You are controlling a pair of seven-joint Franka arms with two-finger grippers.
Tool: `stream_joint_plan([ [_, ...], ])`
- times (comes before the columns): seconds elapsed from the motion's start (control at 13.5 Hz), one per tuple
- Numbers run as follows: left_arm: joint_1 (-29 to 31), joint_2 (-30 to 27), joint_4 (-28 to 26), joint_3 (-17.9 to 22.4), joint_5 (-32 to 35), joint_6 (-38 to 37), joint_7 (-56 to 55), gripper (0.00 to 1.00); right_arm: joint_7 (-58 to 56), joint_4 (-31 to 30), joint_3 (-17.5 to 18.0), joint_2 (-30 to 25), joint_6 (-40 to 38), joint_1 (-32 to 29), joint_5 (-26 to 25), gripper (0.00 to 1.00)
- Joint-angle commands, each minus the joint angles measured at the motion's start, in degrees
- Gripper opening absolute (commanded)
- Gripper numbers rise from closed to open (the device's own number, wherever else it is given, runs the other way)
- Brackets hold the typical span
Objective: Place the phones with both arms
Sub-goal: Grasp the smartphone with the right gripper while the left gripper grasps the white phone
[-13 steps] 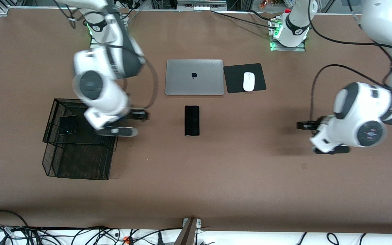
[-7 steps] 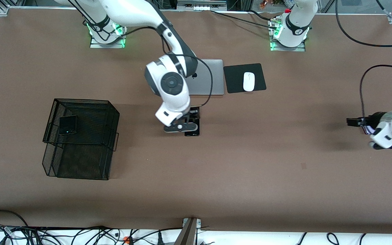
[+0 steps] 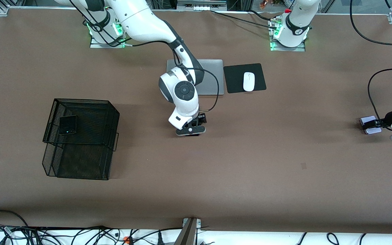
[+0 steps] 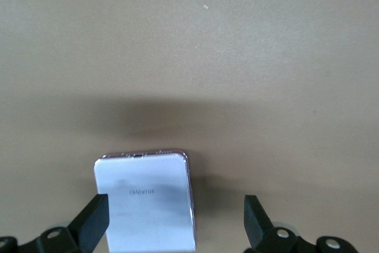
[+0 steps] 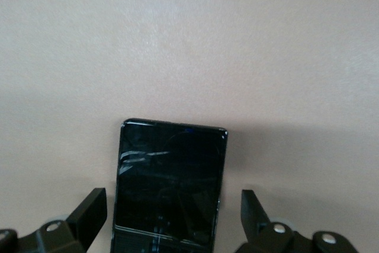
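The pale lavender-white flip phone [image 3: 369, 125] lies on the table at the left arm's end. It also shows in the left wrist view [image 4: 145, 202]. My left gripper [image 3: 379, 124] [image 4: 174, 224] is open around it, with the phone close to one finger. The long black slab phone [image 5: 169, 185] lies at the table's middle, mostly hidden under my right gripper [image 3: 192, 126] in the front view. My right gripper [image 5: 172, 211] is open and straddles it, low over it. The black flip phone [image 3: 68, 125] lies in the black mesh basket [image 3: 112, 112].
A silver laptop [image 3: 211, 73] lies farther from the front camera than the slab phone, partly covered by the right arm. A white mouse [image 3: 248, 81] sits on a black pad [image 3: 233, 78] beside it. Cables run along the table's front edge.
My right arm swung from the basket to over the slab phone and came down. My left arm moved out to its end of the table, and the lavender phone now shows between its open fingers.
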Motion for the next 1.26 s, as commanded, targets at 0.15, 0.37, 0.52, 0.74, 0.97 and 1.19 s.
stream_joint_plan([
  [0.15, 2.33, 0.6, -0.64, -0.87, 1.22, 1.76, 2.96, 1.0, 2.02, 0.75, -0.23, 1.19, 1.03, 0.63, 1.35, 1.0],
  [0.37, 4.96, 4.45, -0.46, -0.87, 2.36, 6.57, 3.31, 1.0, 2.46, 0.13, 0.12, 1.36, 1.91, 0.63, 1.35, 1.0],
  [0.52, 4.97, 4.82, -0.46, -0.87, 2.36, 6.95, 3.49, 1.0, 2.64, 0.13, 0.29, 1.37, 1.91, 0.63, 1.35, 0.56],
  [0.74, 4.97, 5.0, -0.46, -0.87, 1.84, 6.86, 3.31, 1.0, 2.9, 0.48, 0.29, 0.93, 1.47, 0.63, 1.35, 0.0],
  [0.97, 4.36, 4.47, 0.24, -1.22, 2.1, 3.54, 3.31, 0.21, 3.52, 1.01, 0.21, -1.61, -2.38, 0.37, 1.26, 0.0],
  [1.19, 2.7, 2.54, 2.42, -3.84, 2.1, -3.12, 3.31, 0.14, 3.35, 3.46, -0.58, -5.04, -11.68, -0.59, 1.09, 0.0],
])
